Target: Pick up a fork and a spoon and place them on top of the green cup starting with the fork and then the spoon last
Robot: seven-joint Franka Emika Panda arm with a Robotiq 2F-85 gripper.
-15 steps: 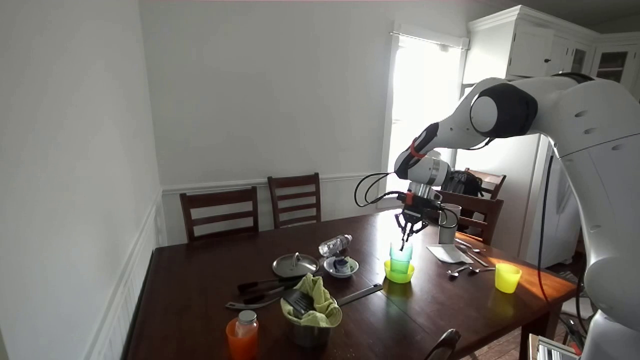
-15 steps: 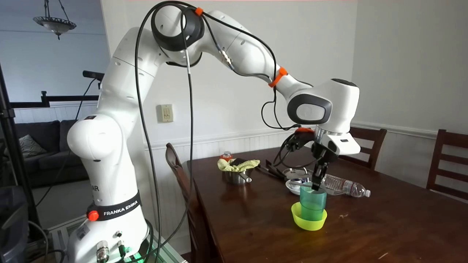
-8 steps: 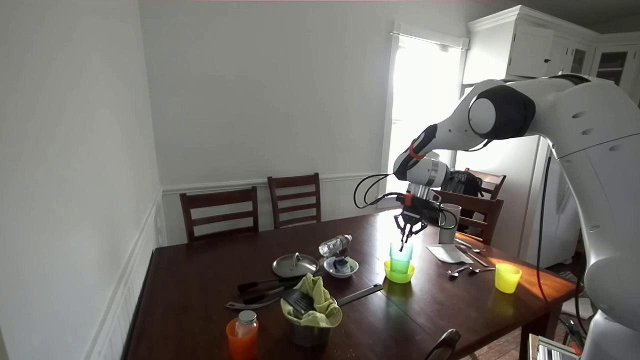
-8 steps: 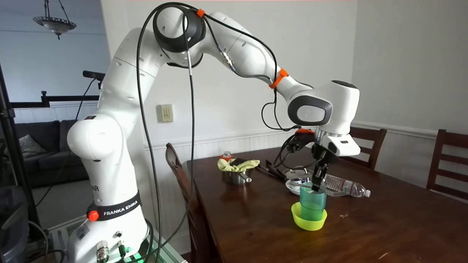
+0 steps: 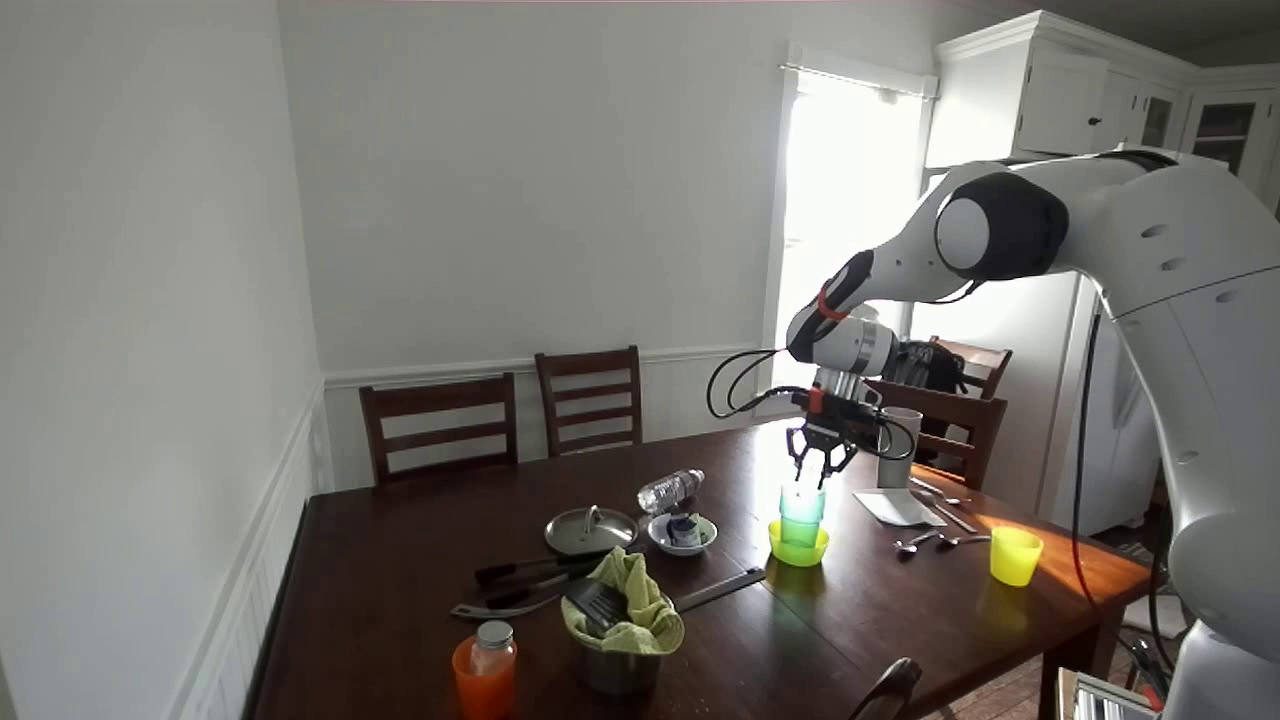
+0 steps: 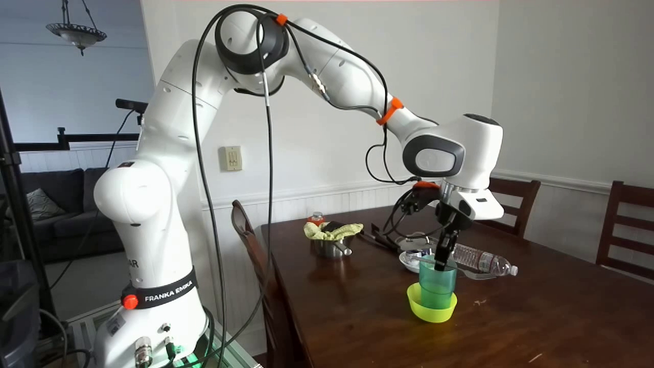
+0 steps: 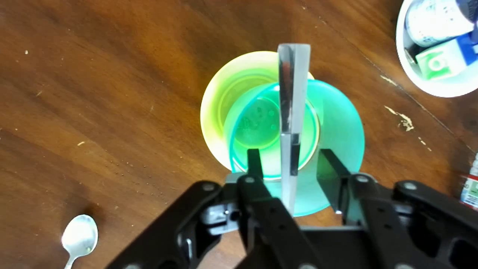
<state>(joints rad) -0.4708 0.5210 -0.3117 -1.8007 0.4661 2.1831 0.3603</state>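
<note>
We see the pincer (image 7: 291, 158) right over the mouth of the green cup (image 6: 438, 282), which is a bit bluish and stands upright inside a yellow bowl (image 6: 432, 313). Its fingers are spread apart, with a gap on each side of the fork (image 7: 294, 86), so it is not squeezing anything. The fork lies between those fingers, across the top of the cup, and both ends stick out past the rim. We think it goes across the middle like that so it won't tip off. The fingers stand on both sides of it, we guess, so the pincer can go up without bumping it. A spoon (image 7: 79, 236) lies on the table (image 7: 130, 112), off to one side of the pincer. We think it waits there because the fork comes first. If the pincer rubs the fork going up, the fork might slide.
</note>
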